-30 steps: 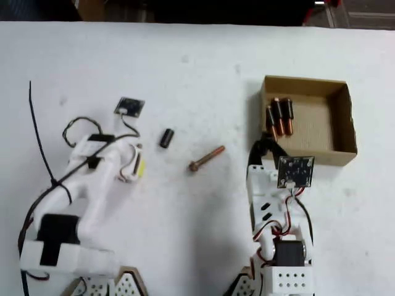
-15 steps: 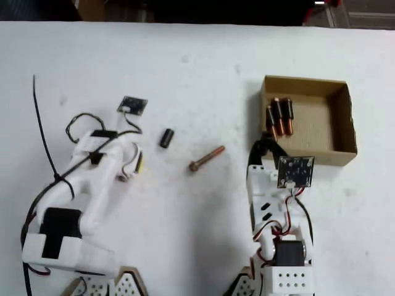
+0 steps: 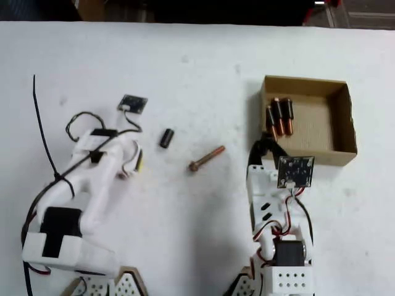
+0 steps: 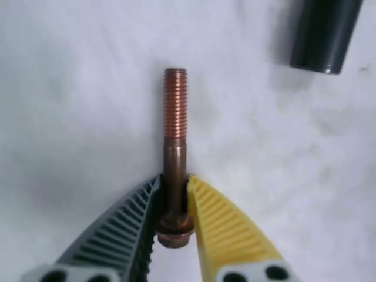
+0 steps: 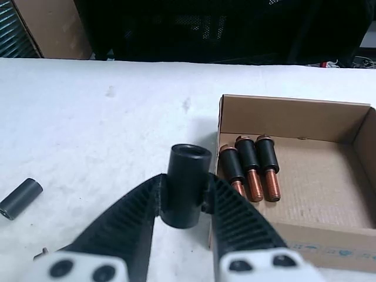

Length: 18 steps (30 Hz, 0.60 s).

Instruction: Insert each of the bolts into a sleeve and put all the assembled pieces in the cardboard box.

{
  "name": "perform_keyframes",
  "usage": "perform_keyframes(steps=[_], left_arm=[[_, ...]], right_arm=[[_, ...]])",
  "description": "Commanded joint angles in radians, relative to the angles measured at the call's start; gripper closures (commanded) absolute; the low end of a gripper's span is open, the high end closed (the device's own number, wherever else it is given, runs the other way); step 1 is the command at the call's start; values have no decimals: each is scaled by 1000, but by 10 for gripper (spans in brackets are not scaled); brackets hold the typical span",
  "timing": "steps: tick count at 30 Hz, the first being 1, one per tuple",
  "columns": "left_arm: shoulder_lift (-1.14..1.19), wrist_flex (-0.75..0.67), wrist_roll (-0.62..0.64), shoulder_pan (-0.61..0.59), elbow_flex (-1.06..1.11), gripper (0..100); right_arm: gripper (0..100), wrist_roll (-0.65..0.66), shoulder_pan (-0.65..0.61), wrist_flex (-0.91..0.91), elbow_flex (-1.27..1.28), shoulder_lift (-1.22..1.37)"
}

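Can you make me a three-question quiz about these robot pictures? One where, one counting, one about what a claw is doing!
1. How many assembled pieces lie in the cardboard box? A two, B three, C five.
2. Where is the loose sleeve? A on the table, B in the box, C on an arm.
3. The right gripper is: A open, B shut on nothing, C shut on a black sleeve.
Answers: B, three lie side by side; A, it rests on the white top; C, its jaws clamp the upright sleeve.
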Motion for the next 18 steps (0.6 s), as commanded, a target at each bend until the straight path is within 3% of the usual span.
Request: perform_keyframes(steps=[1, 9, 15, 18], left_arm=[[-1, -25, -14, 2, -58, 980], [-206, 77, -155, 2, -49, 980], [-418, 81, -163, 2, 43, 980], [-489, 84, -261, 5, 86, 980]], right_arm=[[981, -3, 13, -2, 8, -4], [981, -3, 10, -2, 8, -4], [981, -3, 10, -2, 8, -4], [981, -3, 10, -2, 8, -4]])
